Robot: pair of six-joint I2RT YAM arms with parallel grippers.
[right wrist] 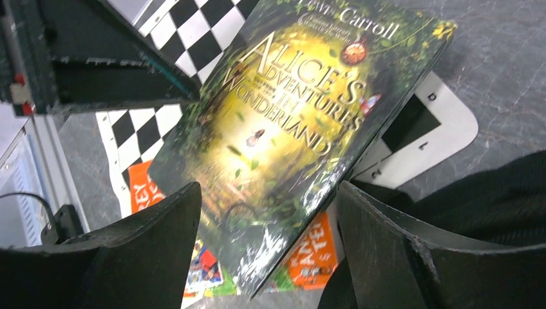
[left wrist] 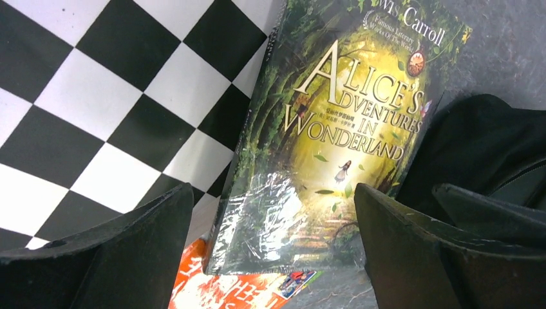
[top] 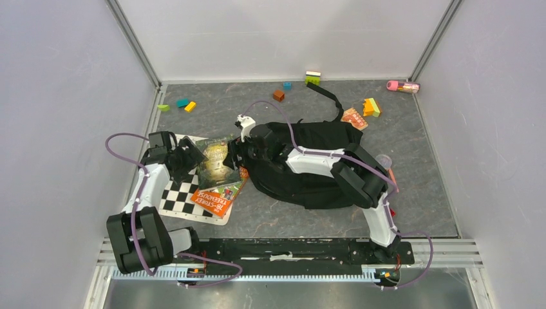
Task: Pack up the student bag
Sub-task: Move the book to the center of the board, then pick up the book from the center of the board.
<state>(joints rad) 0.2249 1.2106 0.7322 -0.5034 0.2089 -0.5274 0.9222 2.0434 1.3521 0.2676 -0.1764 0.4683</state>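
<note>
Your left gripper (left wrist: 272, 193) and right gripper (right wrist: 267, 190) are both spread wide and hold nothing. The book (left wrist: 341, 109) sits loose on the checkerboard (left wrist: 96, 96), right beside the bag (top: 322, 135) in the middle of the table. If you push the book, it could slide away or catch on the bag's edge.

Two white-and-black arms reach forward and inward, wrists angled down; the black left pincer (left wrist: 273, 193) and black right pincer (right wrist: 269, 190) point toward each other, jaws spread wide, empty.
</note>
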